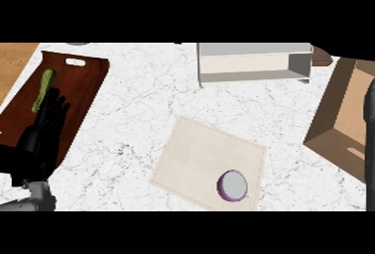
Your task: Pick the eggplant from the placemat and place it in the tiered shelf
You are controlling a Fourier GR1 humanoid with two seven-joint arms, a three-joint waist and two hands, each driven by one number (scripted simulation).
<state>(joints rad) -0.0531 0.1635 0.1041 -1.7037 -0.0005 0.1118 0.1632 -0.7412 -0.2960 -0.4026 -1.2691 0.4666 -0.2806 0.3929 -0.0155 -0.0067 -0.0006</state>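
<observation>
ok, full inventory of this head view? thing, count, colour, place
white marble counter: 1, white with grey veins, fills the view
light wooden surface: 1, tan, top left corner
dark brown cutting board: 1, dark brown, left
green elongated vegetable: 1, green, on the cutting board
beige cloth placemat: 1, beige, centre
purple eggplant: 1, purple rim, pale grey face, on the placemat's near right part
white tiered shelf: 1, white-grey, top centre
tan open box: 1, tan, right
small dark brown object: 1, right of the shelf, unidentifiable
left robot hand: 1, black, open, over the cutting board
right robot hand: perhaps the dark strip at the right edge, mostly cut off
</observation>
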